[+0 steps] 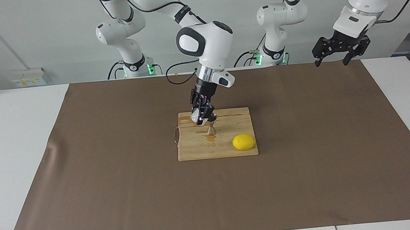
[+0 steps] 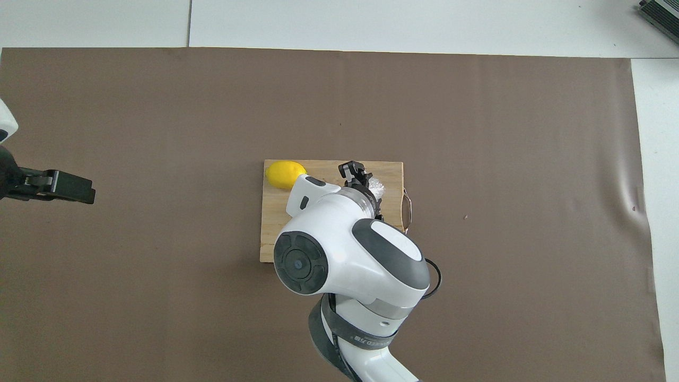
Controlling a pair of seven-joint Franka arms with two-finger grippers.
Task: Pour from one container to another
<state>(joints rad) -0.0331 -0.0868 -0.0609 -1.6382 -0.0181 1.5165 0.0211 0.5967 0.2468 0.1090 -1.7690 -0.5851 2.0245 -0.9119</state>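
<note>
The right end effector (image 1: 203, 116) grips the glass cup (image 1: 196, 116), tilted over the jigger (image 1: 211, 129) standing on the cutting board (image 1: 231, 150) near a lemon (image 1: 244, 141). Glass is probably light, rigid, slick and breakable, so a firm side-wall hold suits it. The left end effector (image 1: 337, 50) waits with fingers spread over the surface's edge.

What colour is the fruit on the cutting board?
Bright yellow: it is a lemon lying on the wooden cutting board. The facing view shows it best.
</note>
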